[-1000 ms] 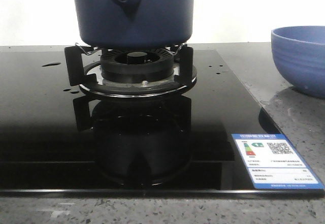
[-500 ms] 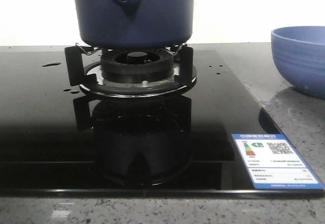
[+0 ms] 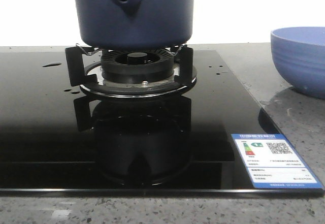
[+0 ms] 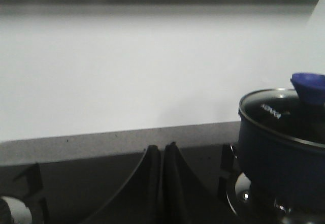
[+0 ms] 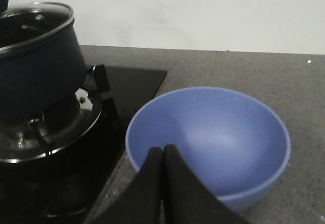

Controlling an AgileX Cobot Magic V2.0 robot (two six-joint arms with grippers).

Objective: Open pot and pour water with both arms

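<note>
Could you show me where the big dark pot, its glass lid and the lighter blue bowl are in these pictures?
pot [image 3: 152, 16]: front view, on its smooth side wall.
glass lid [image 4: 269, 107]: left wrist view, on the clear glass near the rim.
blue bowl [image 5: 223, 137]: right wrist view, on its inner wall.

Each end effector, left [image 4: 162, 183] and right [image 5: 162, 183], shows two smooth, matte black, curved fingers tapering to narrow tips.

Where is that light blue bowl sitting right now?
The bowl sits on the grey counter at the front view's right edge, beside the black stovetop, right of the pot.
</note>
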